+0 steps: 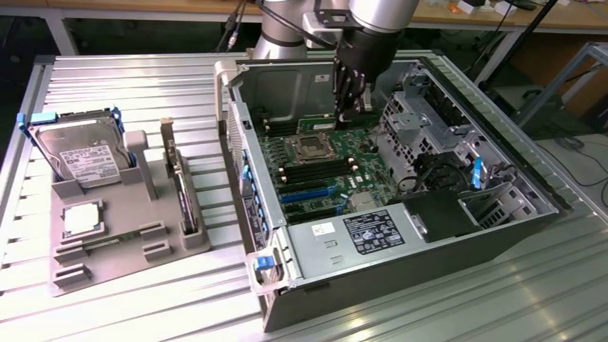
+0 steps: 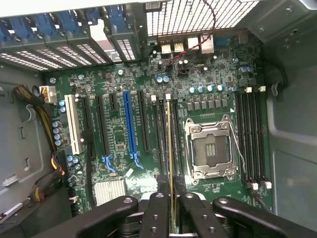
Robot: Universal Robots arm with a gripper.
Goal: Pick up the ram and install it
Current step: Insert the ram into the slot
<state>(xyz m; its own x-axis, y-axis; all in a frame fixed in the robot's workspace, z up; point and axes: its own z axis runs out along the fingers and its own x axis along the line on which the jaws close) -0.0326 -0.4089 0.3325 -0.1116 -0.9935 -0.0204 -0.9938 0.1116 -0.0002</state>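
Ram (image 2: 171,144) held edge-on over memory slots (image 2: 159,134).
My nearly closed jaws pinch it; installing demands square alignment.

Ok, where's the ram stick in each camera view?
Exterior view: the ram hangs upright in the hand over the motherboard, inside the open case.
Wrist view: the ram shows edge-on, a thin strip clamped between the fingers, beside the CPU socket.
Shared landmark: the CPU socket.
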